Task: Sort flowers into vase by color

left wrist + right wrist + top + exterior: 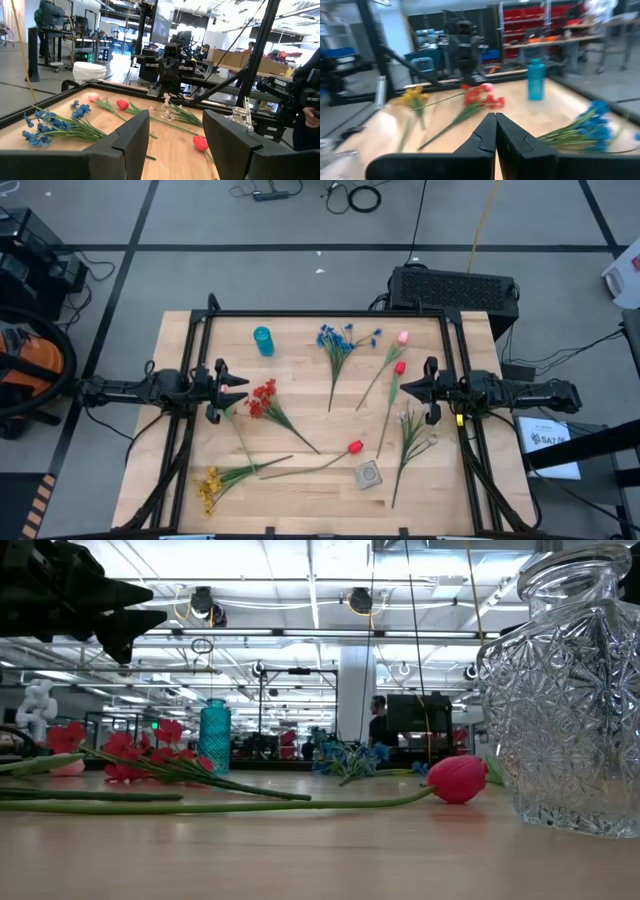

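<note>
nothing sorted yet. my left gripper [243, 389] fingers apart, empty, beside red cluster flowers [262, 397]; right gripper [406, 388] pinched together, moving. teal translucent cylindrical cup [263, 340] at far side. next: grab red stem.

table [300, 350]: light wood, black frame | on it: teal cup [263, 340], blue spray [338, 345], pink tulip [402, 338], two red tulips [399, 368], red cluster [264, 399], yellow sprig [210, 485], white blossoms [408, 430], clear glass vase
</note>
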